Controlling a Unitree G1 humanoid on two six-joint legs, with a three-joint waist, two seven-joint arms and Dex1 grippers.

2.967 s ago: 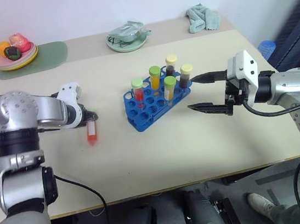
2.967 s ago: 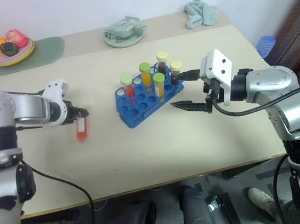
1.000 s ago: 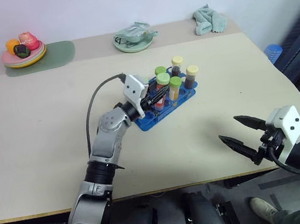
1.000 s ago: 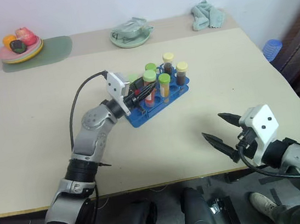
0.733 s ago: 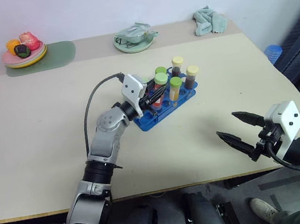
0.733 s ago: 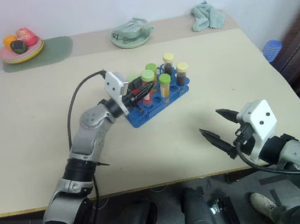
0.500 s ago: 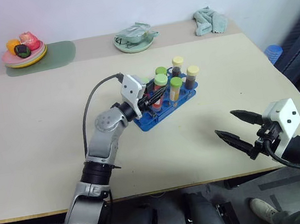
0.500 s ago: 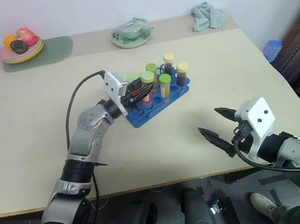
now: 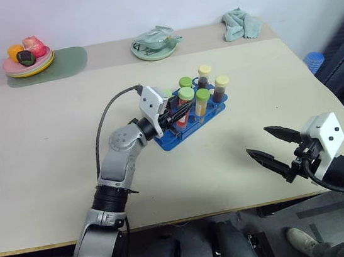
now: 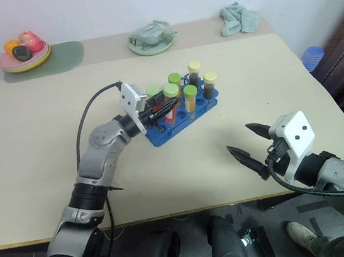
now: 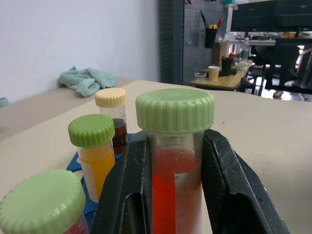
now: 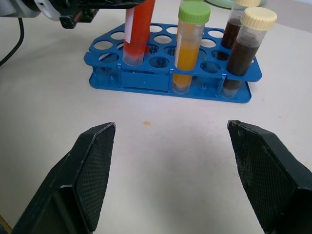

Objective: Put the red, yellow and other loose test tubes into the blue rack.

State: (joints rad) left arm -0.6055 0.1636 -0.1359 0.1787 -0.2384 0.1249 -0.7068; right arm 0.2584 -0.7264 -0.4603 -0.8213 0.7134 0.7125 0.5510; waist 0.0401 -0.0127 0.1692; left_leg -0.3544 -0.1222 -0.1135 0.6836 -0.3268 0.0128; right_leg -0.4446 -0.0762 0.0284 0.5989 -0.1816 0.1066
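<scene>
Placement under way at the blue rack (image 9: 187, 121) in the middle of the tabletop (image 9: 49, 157): your left pincer (image 11: 173, 195) is clamped on the red tube (image 11: 173, 187), just under its green cap, and the right wrist view shows that tube's lower end already in a hole along the rack's near row. Judging from this, the step in hand is seating the tube, so ease it straight down along the hole's axis; it looks slightly tilted, and squaring it upright first should keep it from binding on the rim. Let go only once the tube stands on its own, then draw the fingers (image 11: 126, 195) back the way they came, since the green-capped neighbours, the yellow tube (image 11: 97, 156) among them, stand just beside and a sideways exit could knock them or drag the light rack across the tabletop. Your right pincer (image 10: 253, 144) hangs with its jaws spread and empty near the tabletop's front edge, well apart from the rack; it could steady the rack if it starts to slide. Five other tubes already stand in the rack.
</scene>
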